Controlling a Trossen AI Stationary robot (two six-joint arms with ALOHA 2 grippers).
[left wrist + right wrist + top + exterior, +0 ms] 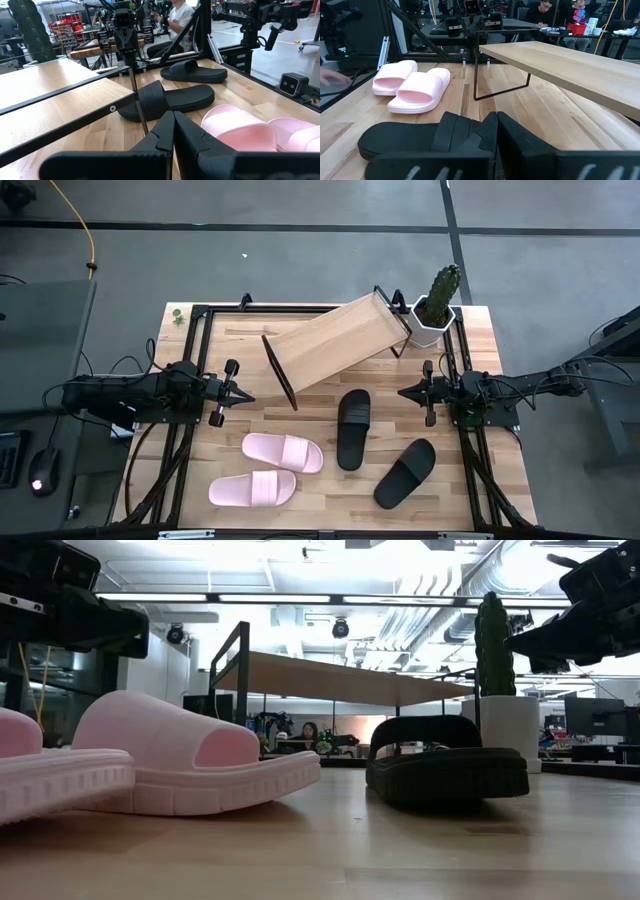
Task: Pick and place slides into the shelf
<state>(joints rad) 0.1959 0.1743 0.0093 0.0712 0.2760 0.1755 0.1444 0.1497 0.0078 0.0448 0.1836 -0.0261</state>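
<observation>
All four slides lie on the table, none on the shelf, which stands slanted near the far edge beside a cactus pot. The two pink slides sit towards the near-left corner, the two black slides right of them – apart. The left gripper and right gripper hover at the side edges, fingers pressed together, empty

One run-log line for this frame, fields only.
slides: four on table, pink pair, black pair | shelf: empty | left gripper: shut, idle | right gripper: shut, idle
</observation>
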